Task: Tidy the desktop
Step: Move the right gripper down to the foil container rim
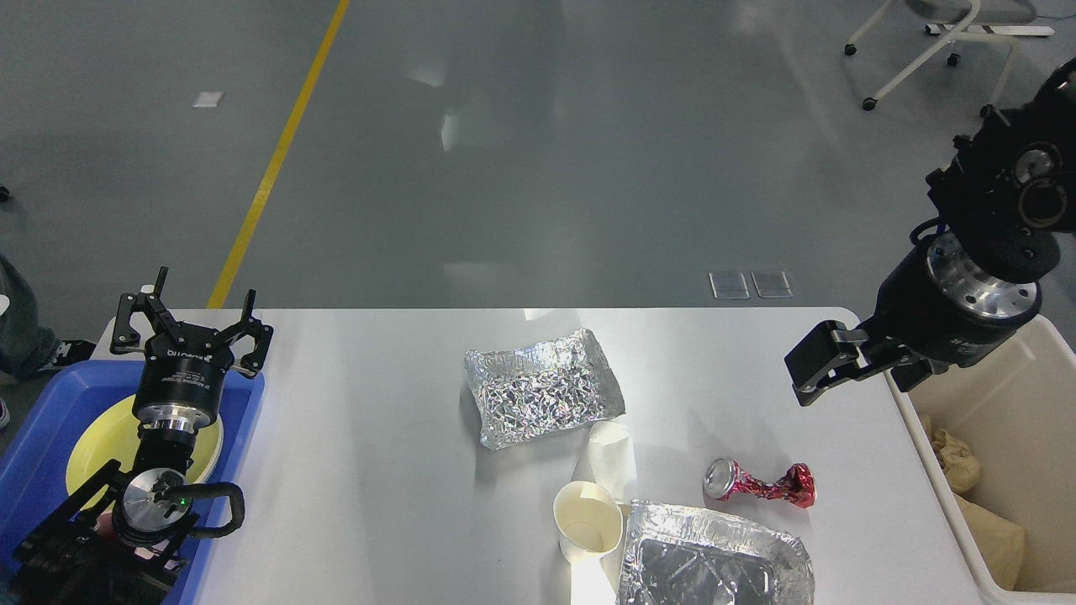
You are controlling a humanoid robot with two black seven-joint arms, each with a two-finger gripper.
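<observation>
The left gripper is held with jaws spread and empty over the blue tray. The white tabletop stretches between both jaws. The right gripper jaws are parted; a crushed red can lies below them.

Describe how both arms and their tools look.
Both arms are black with silver metal wrist rings. The left tool has thin black linkage fingers, white lettering on its round body, a looping black cable and a green light below. The right tool ends in blocky black fingers.
</observation>
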